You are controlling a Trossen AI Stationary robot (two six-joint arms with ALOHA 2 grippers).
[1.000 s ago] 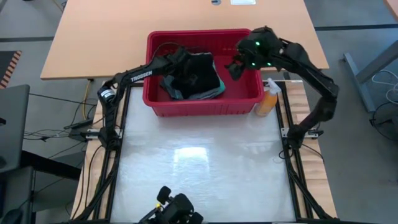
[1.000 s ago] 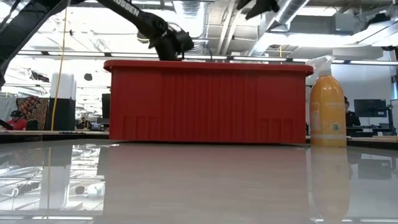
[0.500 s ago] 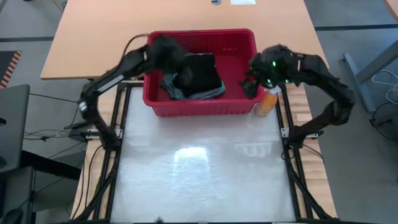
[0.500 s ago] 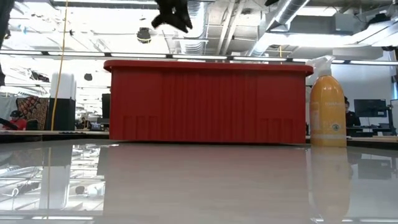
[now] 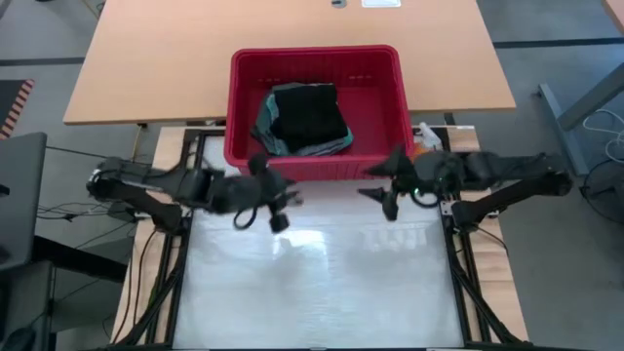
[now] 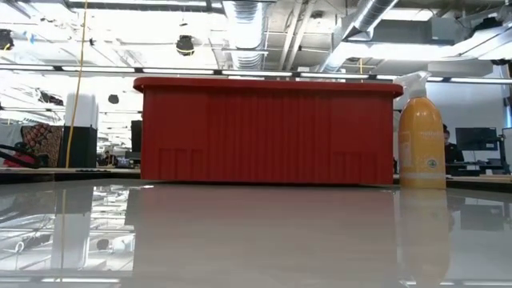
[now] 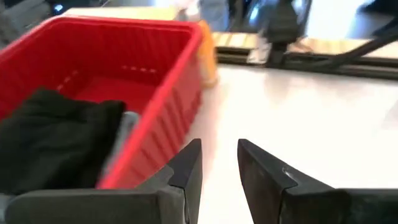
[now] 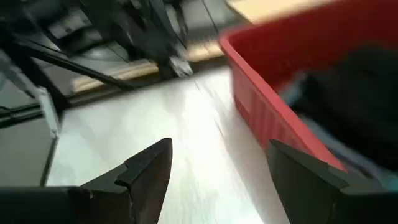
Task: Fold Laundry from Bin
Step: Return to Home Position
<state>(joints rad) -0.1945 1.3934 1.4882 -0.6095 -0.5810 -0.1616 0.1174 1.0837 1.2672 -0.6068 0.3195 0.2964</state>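
The red bin (image 5: 380,107) stands at the far side of the white table top (image 5: 312,283). In it lies the laundry (image 5: 304,117), a black garment on top of teal and grey cloth. My left gripper (image 5: 261,216) hovers over the white top just in front of the bin's near wall. A narrow gap shows between its fingers (image 7: 219,165), with nothing in it. My right gripper (image 5: 383,200) hovers near the bin's near right corner, wide open (image 8: 221,171) and empty. Neither gripper shows in the low view.
An orange spray bottle (image 6: 422,140) stands on the table beside the bin's right end (image 5: 421,148). A wooden table (image 5: 283,24) lies beyond the bin. Black frame rails (image 5: 180,253) run along both sides of the white top, which is bare in front of the bin.
My left gripper has risen out of the bin, off the laundry, with nothing in it. It then swung toward the near edge to a spot over the white top. My right gripper has left the bin's right end and come down toward the near edge. The laundry lies as before.
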